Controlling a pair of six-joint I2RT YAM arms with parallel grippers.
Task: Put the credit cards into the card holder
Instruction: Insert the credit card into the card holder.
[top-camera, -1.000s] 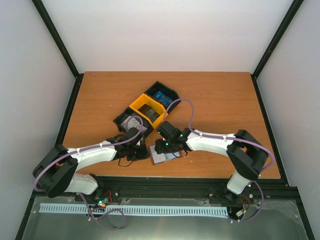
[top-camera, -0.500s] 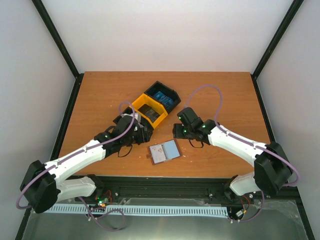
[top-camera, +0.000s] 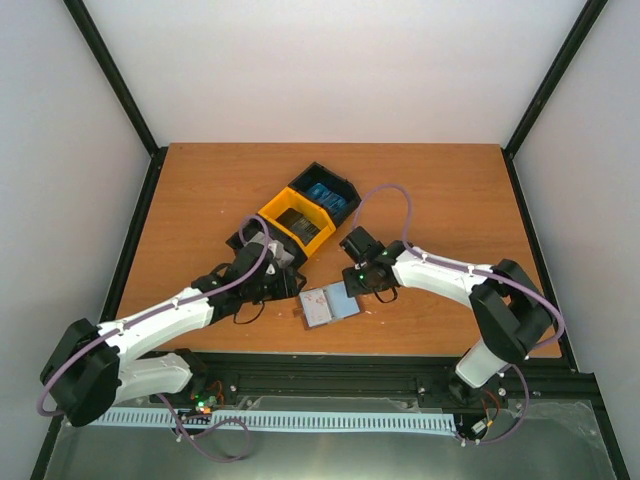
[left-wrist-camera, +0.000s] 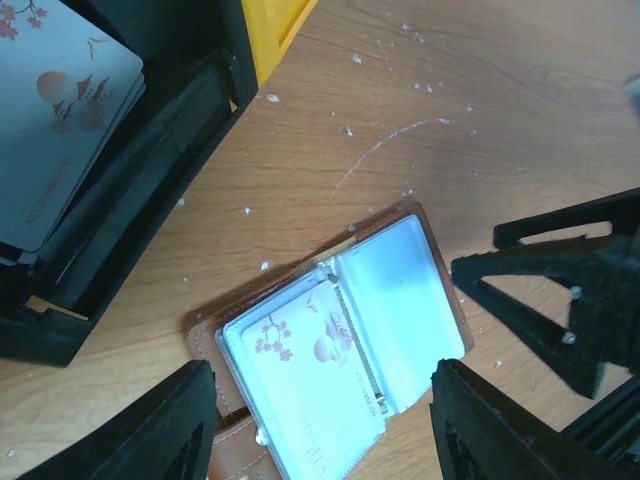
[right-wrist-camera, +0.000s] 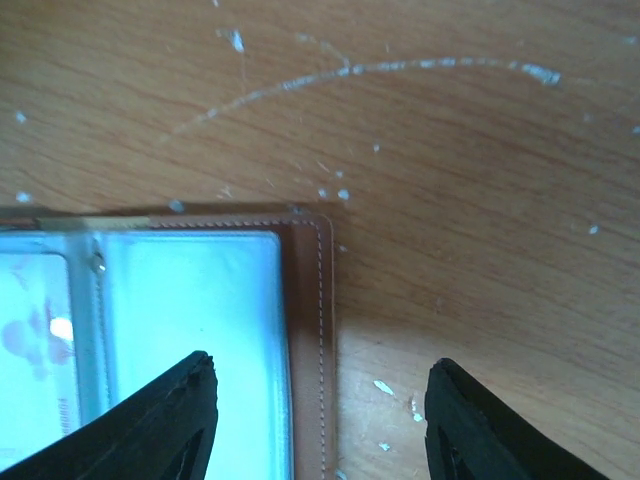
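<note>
White-walled, black-framed enclosure. The wooden desk (top-camera: 440, 200) is flecked and scratched near the front. The card holder (top-camera: 328, 304) lies open and flat close to the front edge.

Change over the last second: both arms were bunched over it, then drew off. Now the right jaws are back above its right border, and the left jaws sit between it and the tray (top-camera: 268, 212). Both pairs stand open and empty.

One blossom-printed card (left-wrist-camera: 305, 375) sits in the left pocket; the right pocket is bare. Reading: one card delivered, more to fetch.

Remaining credit cards: a whitish-grey stack (left-wrist-camera: 60, 110) in the near black compartment, blue ones (top-camera: 325, 195) in the far one.

Possible obstruction: the right jaws over the free pocket, and the tray wall near the holder.
</note>
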